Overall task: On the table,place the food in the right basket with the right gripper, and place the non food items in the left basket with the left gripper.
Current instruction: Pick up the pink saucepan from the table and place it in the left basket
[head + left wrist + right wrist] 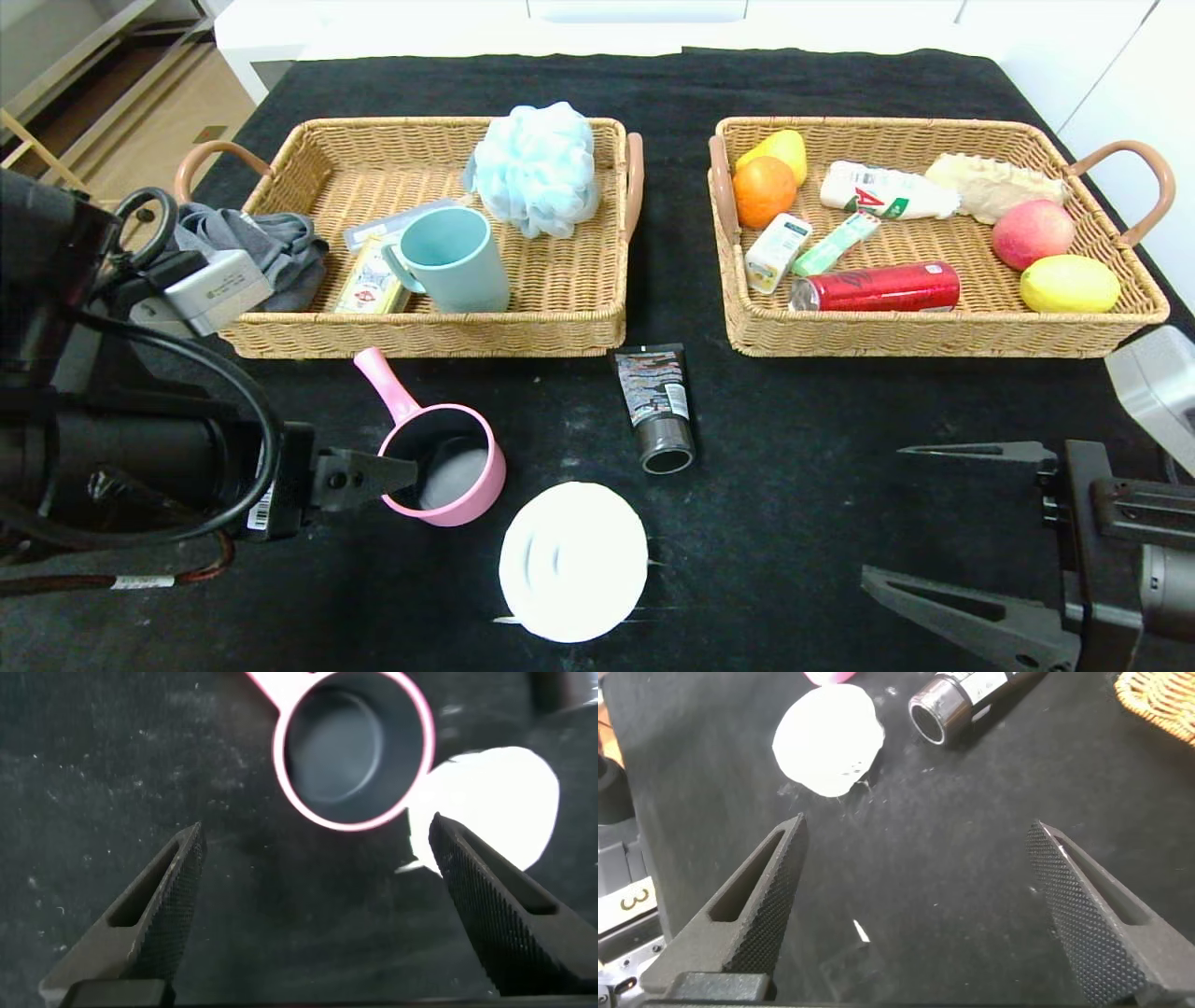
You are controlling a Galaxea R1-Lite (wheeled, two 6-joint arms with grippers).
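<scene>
The counter, draped in scuffed black cloth, is carrying two wicker trays side by side at its far half. Taking the pink pot as the landmark: the left gripper is hovering just at its near-left rim, fingers spread wide and grasping nothing; in the left wrist view the pot is lying ahead of the parted fingertips. The white ridged disc is sitting just to the pot's near right, and the black squeeze tube is lying to its right, cap toward the robot. The left basket is standing directly beyond the pot, holding a teal mug, a pale blue bath pouf, a grey cloth and a small packet. The right basket is standing far right of the pot, holding the red soda can, the drink carton, the candy stick and assorted fruit. The right gripper is resting well right of the pot, near the counter's front, released and empty.
</scene>
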